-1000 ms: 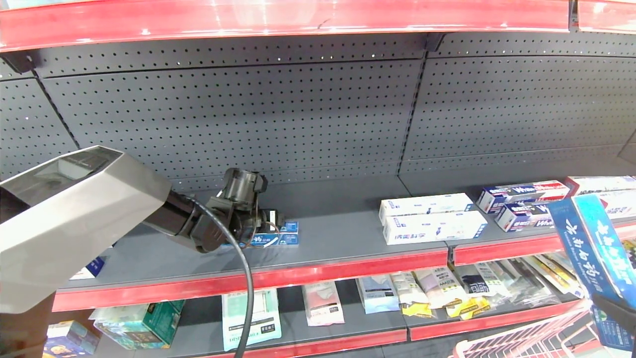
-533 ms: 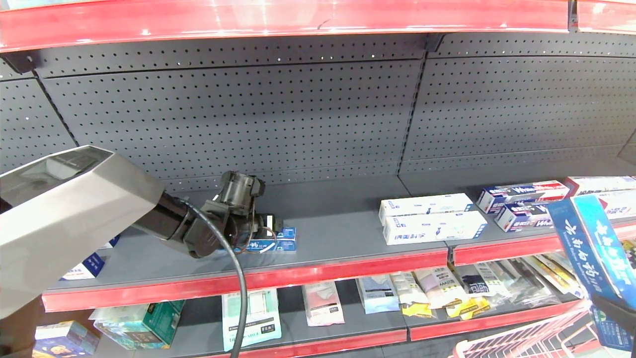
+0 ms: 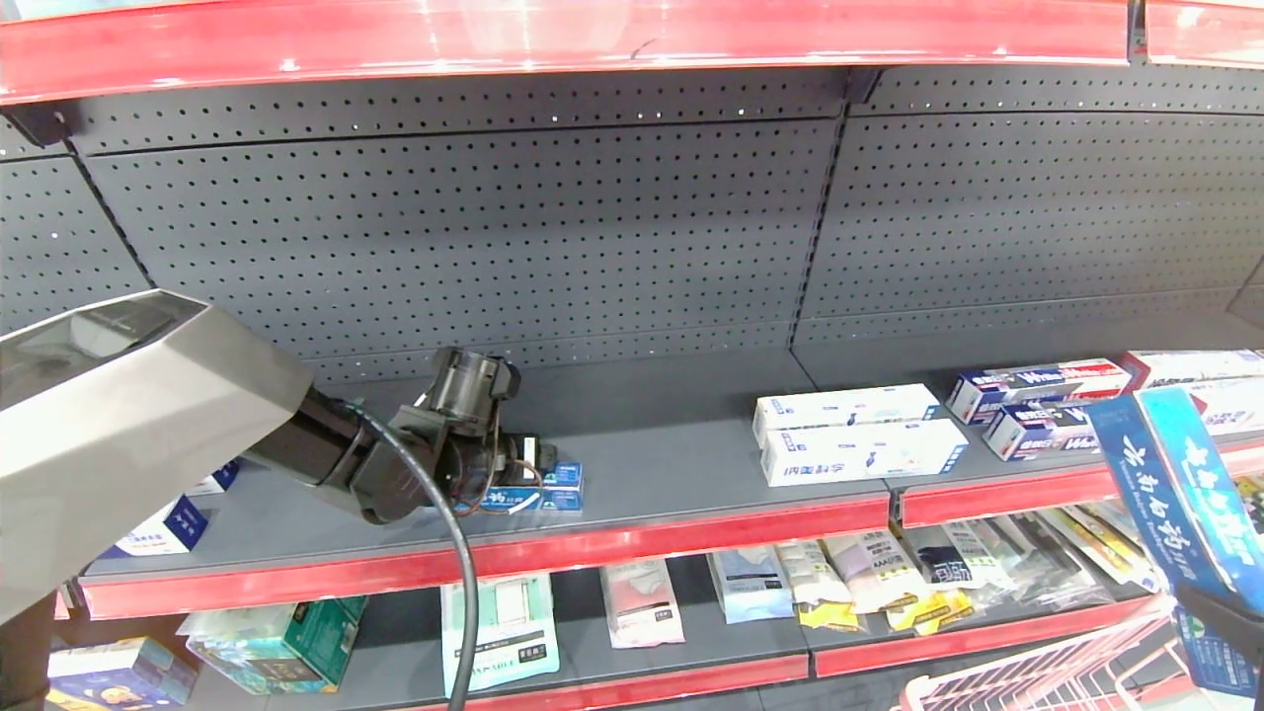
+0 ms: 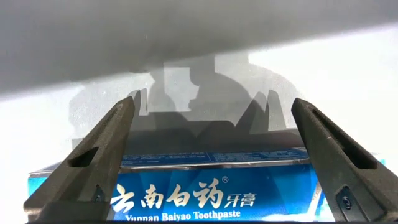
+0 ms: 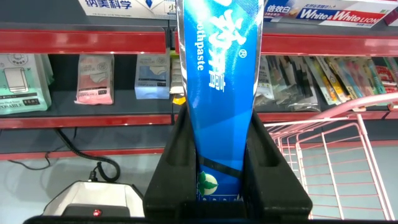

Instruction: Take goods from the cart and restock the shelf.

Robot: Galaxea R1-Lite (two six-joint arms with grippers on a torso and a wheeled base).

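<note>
A blue toothpaste box (image 3: 561,489) lies on the grey middle shelf (image 3: 671,464), near its red front edge. My left gripper (image 3: 533,472) hovers right over it, open. In the left wrist view the two fingers (image 4: 102,155) stand wide apart across the same blue toothpaste box (image 4: 211,190), which runs past both of them. My right gripper (image 5: 219,134) is shut on a second blue toothpaste box (image 5: 217,74), held upright. In the head view that second box (image 3: 1175,484) stands at the far right, above the pink wire cart (image 3: 1037,676).
White toothpaste boxes (image 3: 859,434) and red-and-blue ones (image 3: 1047,395) fill the shelf's right part; a white-and-blue box (image 3: 163,528) sits far left. Bare shelf lies between. Packets hang on the lower shelf (image 3: 849,583). A red-edged upper shelf (image 3: 592,39) overhangs.
The left arm has drawn back toward the shelf's front left, and the blue box under it shows a little nearer the front edge. The right arm and its box have stayed put.
</note>
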